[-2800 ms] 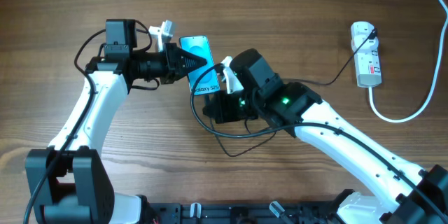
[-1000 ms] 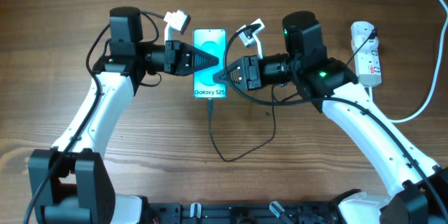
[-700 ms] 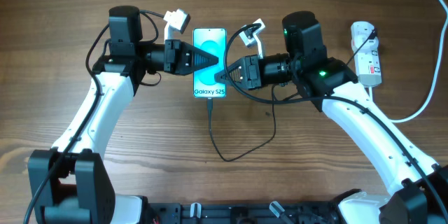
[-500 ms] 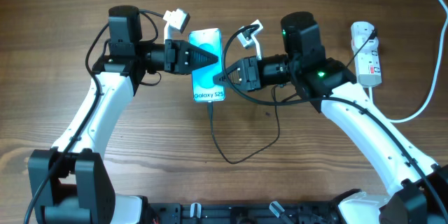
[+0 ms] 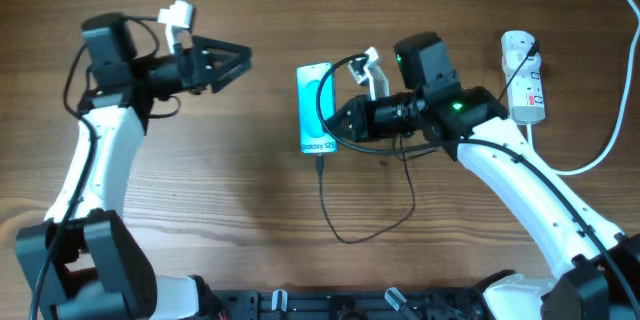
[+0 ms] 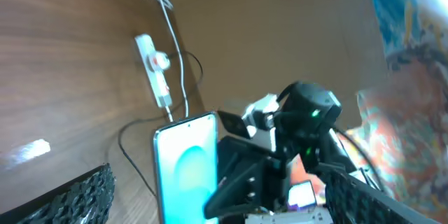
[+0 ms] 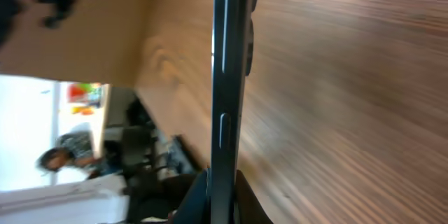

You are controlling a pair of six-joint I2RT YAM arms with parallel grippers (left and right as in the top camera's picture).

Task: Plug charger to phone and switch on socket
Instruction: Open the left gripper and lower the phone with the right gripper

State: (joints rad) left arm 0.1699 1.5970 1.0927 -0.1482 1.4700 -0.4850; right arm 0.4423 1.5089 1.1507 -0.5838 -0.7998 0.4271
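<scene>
Right gripper clamps the phone, charger seemingly in; left gripper gapes empty. Next, we judge: socket switch at 3 o'clock.

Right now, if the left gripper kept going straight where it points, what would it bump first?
Most likely the phone, which the right gripper holds tipped up. The open left gripper aims across the table toward it. Height is hard to judge, so it might pass just above.

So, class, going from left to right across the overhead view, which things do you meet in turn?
left gripper → phone → socket
</scene>
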